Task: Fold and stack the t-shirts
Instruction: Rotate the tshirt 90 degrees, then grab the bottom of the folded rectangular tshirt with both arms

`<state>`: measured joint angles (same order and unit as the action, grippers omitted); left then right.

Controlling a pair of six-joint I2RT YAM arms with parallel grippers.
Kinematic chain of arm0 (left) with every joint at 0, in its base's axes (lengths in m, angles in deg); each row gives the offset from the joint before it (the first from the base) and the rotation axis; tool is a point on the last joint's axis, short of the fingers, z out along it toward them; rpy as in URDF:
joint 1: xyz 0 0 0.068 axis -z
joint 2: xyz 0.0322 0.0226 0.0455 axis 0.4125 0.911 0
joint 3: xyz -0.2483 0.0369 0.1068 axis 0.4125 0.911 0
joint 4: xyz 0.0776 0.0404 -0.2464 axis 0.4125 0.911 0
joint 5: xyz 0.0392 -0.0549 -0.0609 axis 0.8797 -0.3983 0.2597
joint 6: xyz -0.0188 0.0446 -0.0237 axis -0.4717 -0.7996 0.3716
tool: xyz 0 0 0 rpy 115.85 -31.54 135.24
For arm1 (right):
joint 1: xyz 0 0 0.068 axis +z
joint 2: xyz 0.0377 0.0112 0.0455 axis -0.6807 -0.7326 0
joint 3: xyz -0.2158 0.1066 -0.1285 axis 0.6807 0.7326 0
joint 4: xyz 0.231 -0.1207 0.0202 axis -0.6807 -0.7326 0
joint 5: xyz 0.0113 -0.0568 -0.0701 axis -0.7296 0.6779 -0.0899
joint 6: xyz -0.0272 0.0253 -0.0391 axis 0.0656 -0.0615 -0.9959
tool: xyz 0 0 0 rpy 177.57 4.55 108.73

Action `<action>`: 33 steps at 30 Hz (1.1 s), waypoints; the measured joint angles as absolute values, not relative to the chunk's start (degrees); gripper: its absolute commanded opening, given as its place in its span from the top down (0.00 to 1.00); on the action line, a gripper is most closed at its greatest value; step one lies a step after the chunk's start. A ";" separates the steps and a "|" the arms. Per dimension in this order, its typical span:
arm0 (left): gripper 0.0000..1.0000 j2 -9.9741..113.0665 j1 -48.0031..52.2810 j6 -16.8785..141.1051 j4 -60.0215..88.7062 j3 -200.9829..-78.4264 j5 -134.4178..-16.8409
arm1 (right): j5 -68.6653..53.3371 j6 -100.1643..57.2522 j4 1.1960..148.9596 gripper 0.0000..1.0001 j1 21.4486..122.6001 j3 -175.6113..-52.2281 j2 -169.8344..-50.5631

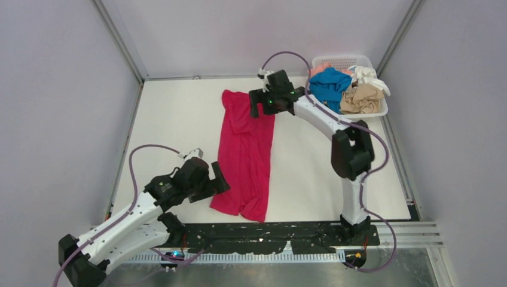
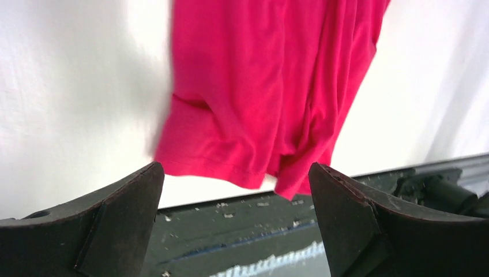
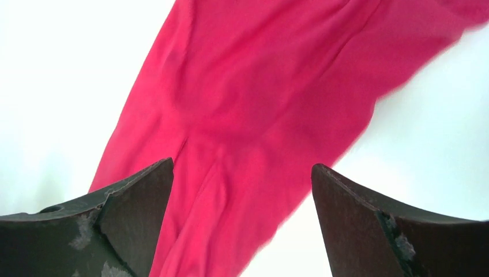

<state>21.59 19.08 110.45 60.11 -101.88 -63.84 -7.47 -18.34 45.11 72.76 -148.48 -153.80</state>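
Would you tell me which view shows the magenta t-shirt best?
Top external: it shows nearly the whole magenta t-shirt. The left wrist view shows only its near end, the right wrist only its far end.

Magenta-red t-shirt (image 1: 244,152), blue t-shirt (image 1: 329,86), tan t-shirt (image 1: 360,99), white t-shirt (image 1: 366,74), peach-pink t-shirt (image 1: 320,70), white lattice basket (image 1: 342,58), white table (image 1: 179,119)

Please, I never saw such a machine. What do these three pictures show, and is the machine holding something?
Two white robot arms stand at the near edge of a white table. The wide picture looks down from above; the other two come from a camera on each wrist. A bright magenta-red cloth t-shirt lies stretched out on it. The left pincer is beside its near end, the right pincer at its far end; both are open and hold nothing. A white plastic lattice basket in the far right corner holds blue, tan, white and peach-pink shirts.
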 measured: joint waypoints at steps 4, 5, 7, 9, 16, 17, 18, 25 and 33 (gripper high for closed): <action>0.00 19.36 16.26 108.23 63.47 -102.76 -57.52 | -9.76 -16.13 52.84 0.04 74.25 -123.49 -132.16; 0.00 19.82 14.27 107.39 64.06 -102.76 -56.63 | -9.91 -15.23 54.53 0.03 75.41 -117.90 -126.89; 0.00 20.72 9.86 105.89 64.50 -102.52 -55.99 | -10.02 -13.59 56.36 0.01 78.95 -110.27 -119.79; 0.00 21.68 5.40 104.42 63.69 -101.25 -56.30 | -9.50 -11.93 57.30 0.05 84.20 -106.12 -117.12; 0.00 21.33 0.61 101.97 63.12 -96.46 -57.46 | -3.53 -9.16 52.36 0.23 98.45 -103.21 -123.33; 0.00 20.98 0.59 101.73 63.12 -96.38 -57.46 | -2.70 -9.13 51.40 0.23 99.98 -103.17 -124.18; 0.00 20.67 0.57 101.47 63.08 -96.31 -57.48 | -1.67 -9.16 50.68 0.22 101.20 -102.71 -124.67; 0.00 19.58 0.39 101.23 62.99 -94.85 -57.50 | 1.63 -9.05 48.54 0.25 109.90 -100.92 -124.60; 0.00 20.32 0.37 101.03 62.99 -94.50 -57.48 | 3.29 -9.22 47.73 0.35 114.71 -100.85 -125.15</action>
